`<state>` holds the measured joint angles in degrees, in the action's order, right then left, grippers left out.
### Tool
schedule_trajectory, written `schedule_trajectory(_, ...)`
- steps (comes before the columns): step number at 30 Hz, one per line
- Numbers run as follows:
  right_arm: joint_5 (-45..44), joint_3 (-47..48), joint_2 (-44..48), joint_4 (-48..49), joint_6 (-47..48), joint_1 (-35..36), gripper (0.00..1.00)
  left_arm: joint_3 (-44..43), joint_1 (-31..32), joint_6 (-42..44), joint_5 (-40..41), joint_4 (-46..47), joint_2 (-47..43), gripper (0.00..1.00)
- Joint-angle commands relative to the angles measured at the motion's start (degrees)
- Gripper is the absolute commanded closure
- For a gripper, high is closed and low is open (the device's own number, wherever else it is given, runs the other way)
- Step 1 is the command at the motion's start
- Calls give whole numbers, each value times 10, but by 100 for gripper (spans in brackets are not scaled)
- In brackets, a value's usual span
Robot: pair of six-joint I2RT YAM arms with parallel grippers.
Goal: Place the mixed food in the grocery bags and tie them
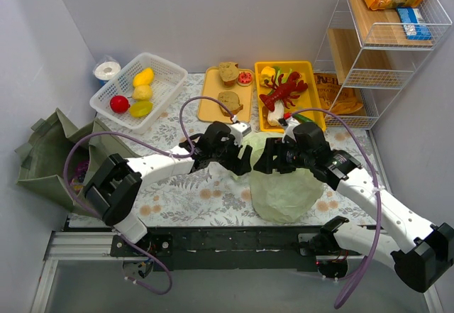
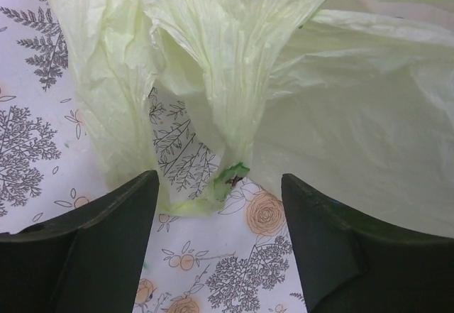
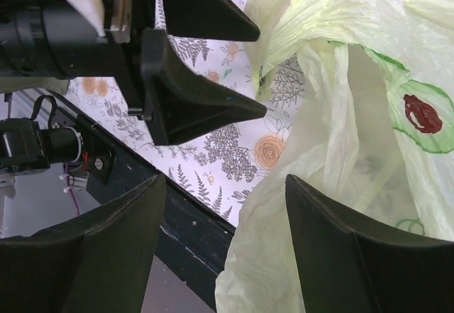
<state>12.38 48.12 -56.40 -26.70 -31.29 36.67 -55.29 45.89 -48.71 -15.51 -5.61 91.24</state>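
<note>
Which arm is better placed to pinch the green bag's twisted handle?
Probably left. The left arm points its open jaws straight at the twisted handle of the bag. The right arm has open jaws too, but the bag lies to their side.

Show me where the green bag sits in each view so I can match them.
Top external: bag sits low, just right of centre.
Left wrist: bag fills the top and right.
Right wrist: bag fills the right half, with its avocado print showing.
Shared landmark: the floral tablecloth under it, at left in both wrist views.
</note>
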Motion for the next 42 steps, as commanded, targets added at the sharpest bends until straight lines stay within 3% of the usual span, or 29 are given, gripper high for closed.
schedule_trajectory(1, -17, 44, 24, -15, 27, 2, 24, -21, 3, -38, -18, 35, 12, 36)
schedule_trajectory(7, -71, 109, 23, -79, 53, 2, 23, -21, 3, -56, -43, 53, 19, 62)
schedule_trajectory(11, -95, 94, 18, -91, 52, 1, 22, -15, 3, -66, -53, 77, 13, 79)
schedule_trajectory(18, -118, 51, 15, -86, 51, 2, 23, -6, 3, -72, -59, 82, 2, 100)
schedule_trajectory(24, -79, -9, 2, -32, 41, 2, 28, -26, 3, -53, -36, 43, -31, 100)
schedule_trajectory(26, -64, -21, -5, -11, 40, 3, 37, -34, 3, -52, -23, 30, -41, 100)
schedule_trajectory(30, -37, -34, -25, 26, 48, 21, 67, -45, 0, -46, 11, 10, -74, 100)
schedule_trajectory(33, 1, -22, -52, 53, 71, 48, 78, -59, -16, -55, 10, 2, -85, 100)
schedule_trajectory(37, 8, 0, -100, 54, 89, 103, 83, -74, -59, -84, 20, 4, -106, 100)
schedule_trajectory(42, 8, 12, -157, 48, 99, 183, 87, -75, -156, -108, 13, 12, -121, 100)
